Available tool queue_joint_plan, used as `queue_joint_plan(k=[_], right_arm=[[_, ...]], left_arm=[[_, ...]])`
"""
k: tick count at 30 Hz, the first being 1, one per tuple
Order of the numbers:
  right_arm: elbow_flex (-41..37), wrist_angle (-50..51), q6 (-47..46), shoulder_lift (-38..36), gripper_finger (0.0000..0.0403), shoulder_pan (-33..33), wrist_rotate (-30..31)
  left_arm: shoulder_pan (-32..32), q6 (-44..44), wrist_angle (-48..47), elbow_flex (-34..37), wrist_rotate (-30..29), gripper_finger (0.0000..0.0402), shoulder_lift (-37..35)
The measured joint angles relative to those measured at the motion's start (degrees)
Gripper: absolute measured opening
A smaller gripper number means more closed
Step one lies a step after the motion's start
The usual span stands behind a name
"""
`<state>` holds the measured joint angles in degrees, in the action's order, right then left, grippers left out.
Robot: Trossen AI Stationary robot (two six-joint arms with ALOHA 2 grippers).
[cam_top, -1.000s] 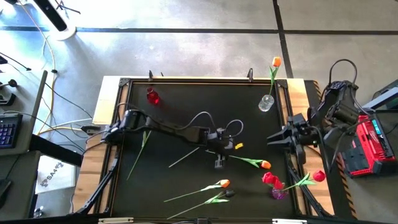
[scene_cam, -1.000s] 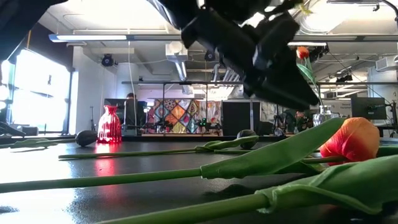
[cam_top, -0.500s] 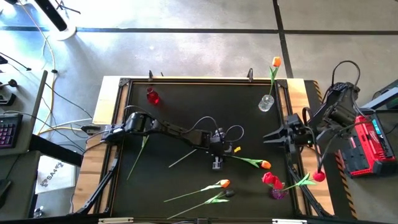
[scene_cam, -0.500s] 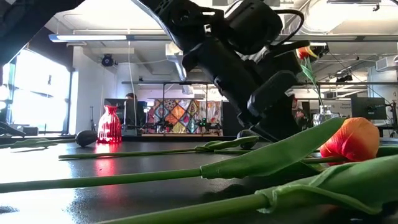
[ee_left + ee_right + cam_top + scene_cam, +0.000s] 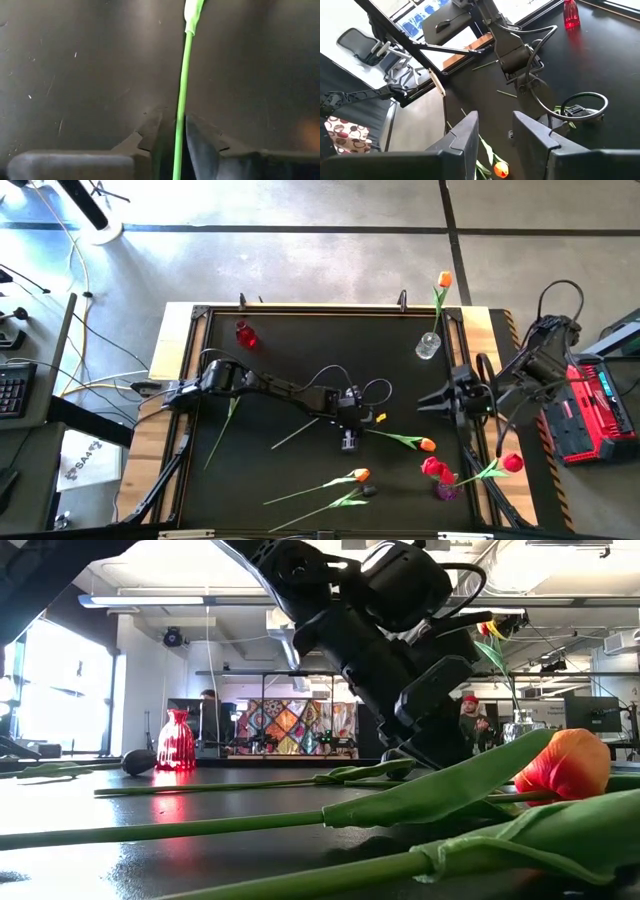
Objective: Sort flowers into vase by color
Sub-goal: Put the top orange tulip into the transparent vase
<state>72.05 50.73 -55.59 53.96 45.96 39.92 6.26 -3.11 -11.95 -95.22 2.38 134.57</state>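
An orange tulip [image 5: 427, 445] lies on the black table [image 5: 280, 360], right of centre, its thin stem [image 5: 183, 75] pointing toward the table's left. My left gripper [image 5: 357, 426] is down at the stem's bare end and shut on it; it also shows in the low view [image 5: 432, 735]. Another orange tulip [image 5: 358, 476] and a black one [image 5: 366, 492] lie near the front edge. My right gripper [image 5: 425, 404] hangs open above the table's right edge, with nothing between its fingers [image 5: 465, 140]. My left gripper pinches the orange tulip's bare stem [image 5: 180, 122] between its two fingers, well short of the leaf. The fingers slant down from the table's left, and the stem runs straight on ahead of them. The tulip lies flat on the table.
A small red vase [image 5: 245, 335] stands at the far left. A clear glass vase [image 5: 428, 346] at the far right holds an orange tulip. A purple vase [image 5: 447, 491] with red tulips stands at the near right. Loose stems [image 5: 295, 434] lie left of centre.
My left gripper has come down from above the table onto the orange tulip's stem, tipping more steeply downward. My right gripper has drifted a little toward the table's left. The flowers lie where they were.
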Motion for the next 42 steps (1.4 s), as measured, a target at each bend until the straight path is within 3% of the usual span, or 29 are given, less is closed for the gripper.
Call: queue_joint_plan(k=[6, 14, 22, 31, 42], right_arm=[[0.0, -2.1, 0.0, 0.0, 0.0108, -0.6, 0.0], [0.0, -2.1, -4.2, 0.0, 0.0108, -0.6, 2.0], [0.0, -2.3, -8.8, 0.0, 0.0108, -0.6, 5.2], [0.0, -1.9, -17.7, -0.4, 0.0108, -0.6, 20.0], [0.0, -1.7, -21.4, -0.3, 0.0108, -0.7, 31.6]], left_arm=[[-0.6, -4.7, -0.4, 0.1, 0.3, 0.0007, -0.3], [-3.0, -11.8, -1.2, 0.5, 0.4, 0.0001, -2.3], [-5.3, -12.9, -0.1, 0.5, 0.9, 0.0001, -7.6], [-7.9, -14.9, 1.4, 0.3, -0.7, 0.0000, -16.3], [-13.7, -17.9, 6.6, 0.3, -3.0, 0.0000, -26.9]])
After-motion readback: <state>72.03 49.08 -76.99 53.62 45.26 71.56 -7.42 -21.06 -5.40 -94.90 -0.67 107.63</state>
